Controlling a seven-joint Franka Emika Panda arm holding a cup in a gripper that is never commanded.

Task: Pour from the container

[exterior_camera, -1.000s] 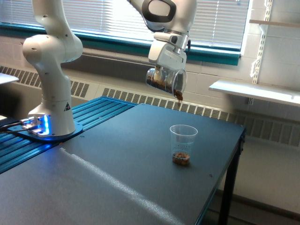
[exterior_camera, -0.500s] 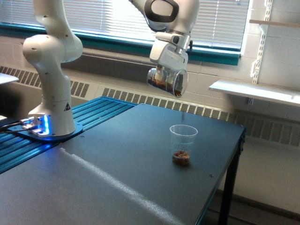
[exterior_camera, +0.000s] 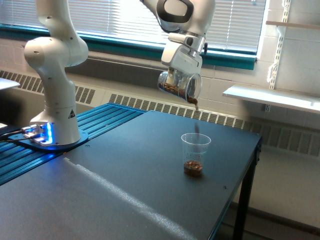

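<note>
Clear small wide-mouthed plastic beaker (exterior_camera: 179, 87) with brown granules, tipped high above the ribbed clear cup (exterior_camera: 195, 153) on my dark desk (exterior_camera: 125, 180); my hand (exterior_camera: 181, 75) pinching its wall. Light, thin, probably slippery: hold mid-wall.

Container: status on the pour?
Hand shut on container, tipped mouth-down toward the exterior view's right. Brown granules falling toward ribbed cup on table. Nothing in the way.
</note>
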